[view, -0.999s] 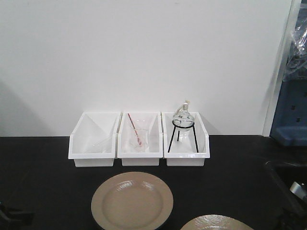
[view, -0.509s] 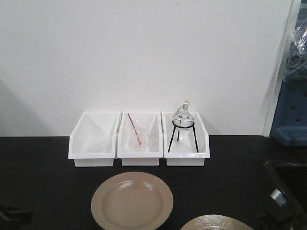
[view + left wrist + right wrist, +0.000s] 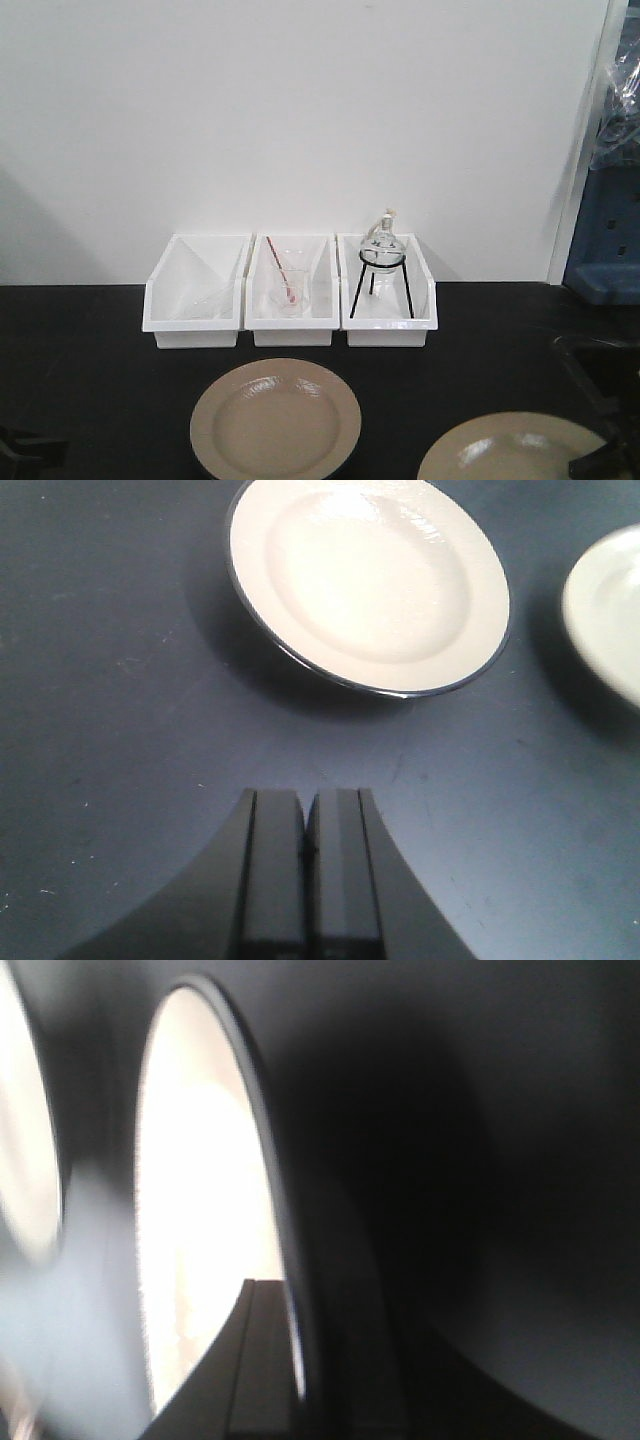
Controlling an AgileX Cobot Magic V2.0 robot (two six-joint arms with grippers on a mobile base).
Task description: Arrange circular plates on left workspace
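Note:
One tan circular plate (image 3: 275, 420) lies flat on the black countertop (image 3: 90, 340) in front of the bins; it also shows in the left wrist view (image 3: 368, 580). A second circular plate (image 3: 515, 450) is at the lower right. My right gripper (image 3: 598, 458) is shut on its right rim; in the right wrist view (image 3: 295, 1300) the plate (image 3: 200, 1210) runs edge-on between the jaws. My left gripper (image 3: 305, 805) is shut and empty, over bare countertop short of the first plate. The second plate's edge shows at the right of the left wrist view (image 3: 610, 610).
Three white bins (image 3: 290, 290) stand in a row at the back against the white wall; the right one holds a round glass flask on a black tripod (image 3: 382, 262). A recessed sink edge (image 3: 590, 350) lies at the far right. Bare black countertop lies to the left.
The second plate has shifted right and farther into view, with more of it showing now. My right gripper has dropped lower and now sits at the plate's right rim. The first plate and left gripper have not moved.

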